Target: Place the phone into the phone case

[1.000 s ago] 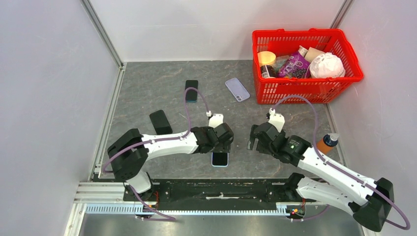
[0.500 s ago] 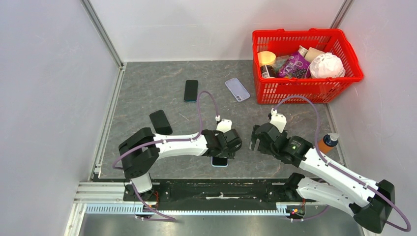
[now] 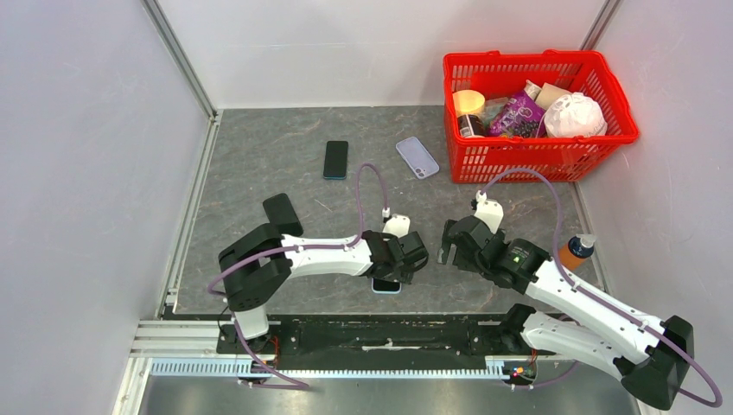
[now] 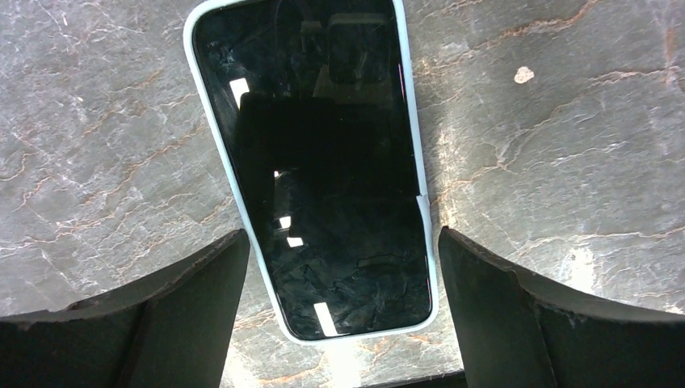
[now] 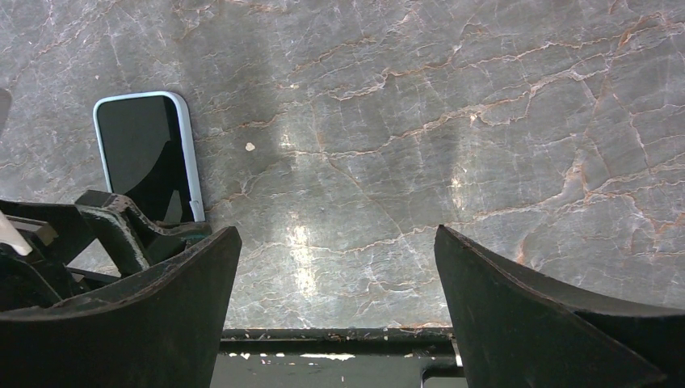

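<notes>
A black-screened phone (image 4: 315, 162) lies face up on the marbled table, framed all round by a light-blue phone case (image 4: 353, 337). My left gripper (image 4: 342, 233) hangs open right above its lower end, one finger on each side and neither touching it. From the top view only the phone's near end (image 3: 386, 285) shows below the left gripper (image 3: 404, 257). My right gripper (image 3: 447, 245) stands open to the right of it, over bare table, with nothing between its fingers (image 5: 161, 307). The phone (image 5: 145, 153) also shows at the left of the right wrist view.
A second black phone (image 3: 335, 159) and a lavender phone case (image 3: 417, 156) lie further back. A black slab (image 3: 282, 214) lies at the left. The red basket (image 3: 510, 56) of groceries stands back right. An orange bottle (image 3: 575, 251) stands by the right wall.
My left gripper has shifted right and nearer, settling over the cased phone and covering more of it. The right arm has not moved.
</notes>
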You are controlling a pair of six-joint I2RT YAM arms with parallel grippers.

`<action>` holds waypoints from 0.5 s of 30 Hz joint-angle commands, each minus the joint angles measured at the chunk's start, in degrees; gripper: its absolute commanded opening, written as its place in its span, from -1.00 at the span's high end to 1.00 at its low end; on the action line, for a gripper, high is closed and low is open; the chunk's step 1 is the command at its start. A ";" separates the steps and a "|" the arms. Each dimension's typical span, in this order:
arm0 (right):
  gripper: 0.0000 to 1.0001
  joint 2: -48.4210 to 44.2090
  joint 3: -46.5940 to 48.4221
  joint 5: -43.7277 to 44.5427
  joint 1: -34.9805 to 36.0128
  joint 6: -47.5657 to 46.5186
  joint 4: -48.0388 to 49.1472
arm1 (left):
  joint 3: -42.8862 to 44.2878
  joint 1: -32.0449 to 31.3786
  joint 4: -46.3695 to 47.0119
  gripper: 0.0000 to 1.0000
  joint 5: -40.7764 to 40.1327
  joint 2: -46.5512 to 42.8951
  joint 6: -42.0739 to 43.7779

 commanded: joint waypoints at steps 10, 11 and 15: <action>-0.94 -0.24 -0.19 1.02 -0.20 -0.16 0.57 | 0.82 -0.50 0.70 -0.57 -3.01 3.67 -0.81; -0.94 -0.26 -0.17 1.02 -0.21 -0.28 0.57 | 0.73 -0.35 0.91 -0.46 -3.08 3.53 -0.81; -0.94 -0.38 0.25 1.03 -0.21 -0.49 0.58 | -0.33 1.47 2.01 0.10 -3.70 1.54 -0.24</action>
